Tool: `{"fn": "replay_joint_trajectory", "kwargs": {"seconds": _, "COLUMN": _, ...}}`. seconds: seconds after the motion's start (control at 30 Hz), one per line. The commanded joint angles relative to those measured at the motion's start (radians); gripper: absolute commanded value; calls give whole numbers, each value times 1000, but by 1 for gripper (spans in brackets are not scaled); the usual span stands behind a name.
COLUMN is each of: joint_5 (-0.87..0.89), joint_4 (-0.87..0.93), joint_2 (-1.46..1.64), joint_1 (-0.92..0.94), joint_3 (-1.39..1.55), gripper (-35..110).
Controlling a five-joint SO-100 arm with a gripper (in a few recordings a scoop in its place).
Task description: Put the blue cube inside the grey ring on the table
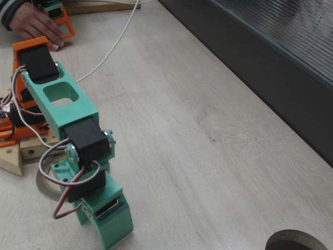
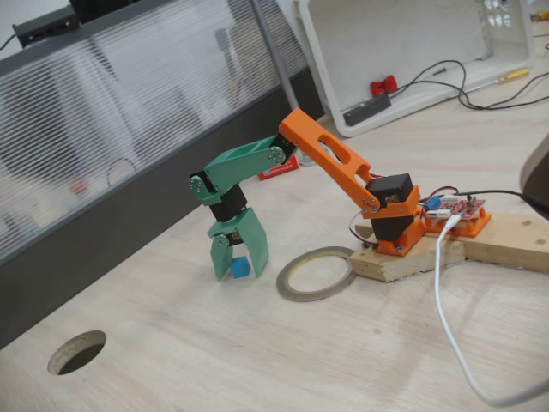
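The green claw (image 2: pixel 236 262) stands tip-down on the counter (image 2: pixel 257 360), its two fingers spread apart in a narrow wedge with the cube (image 2: pixel 239 268) sitting between them. The cube rests on the counter, and whether the fingers actually touch it cannot be told — the jaws look parted rather than pressed closed. The ring (image 2: pixel 316 275) lies flat just to the right of the claw in that fixed view, near the cube but apart from it, its hole bare. Behind the ring the arm's orange base is mounted on a pale wooden block (image 2: pixel 412 256), with a white cable (image 2: pixel 446 318) trailing across the counter in front.

In the other fixed view the green arm fills the left side, seen from above and behind; the claw (image 1: pixel 106 219) points down at the lower edge, and a curved sliver of the ring (image 1: pixel 42 188) peeks out to the left of it. The cube is hidden by the arm here. A round hole (image 2: pixel 77 352) is cut in the counter — well to the left of the claw in the side view
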Motion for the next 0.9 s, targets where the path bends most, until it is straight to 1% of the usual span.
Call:
{"fn": "replay_joint_trajectory", "kwargs": {"seconds": 0.0, "joint_5": 11, "joint_4": 21, "joint_2": 21, "joint_1": 11, "joint_3": 0, "gripper": 43}}
{"fn": "replay_joint_trajectory", "kwargs": {"seconds": 0.13, "joint_5": 11, "joint_4": 21, "joint_2": 21, "joint_1": 11, "joint_3": 0, "gripper": 34}}
{"fn": "replay_joint_trajectory", "kwargs": {"seconds": 0.4, "joint_5": 9, "joint_4": 21, "joint_2": 23, "joint_1": 11, "joint_3": -9, "gripper": 22}}
{"fn": "replay_joint_trajectory", "kwargs": {"seconds": 0.67, "joint_5": 11, "joint_4": 21, "joint_2": 25, "joint_1": 12, "joint_3": -11, "gripper": 3}}
{"fn": "replay_joint_trajectory", "kwargs": {"seconds": 0.87, "joint_5": 9, "joint_4": 21, "joint_2": 26, "joint_1": 12, "joint_3": -11, "gripper": 2}}
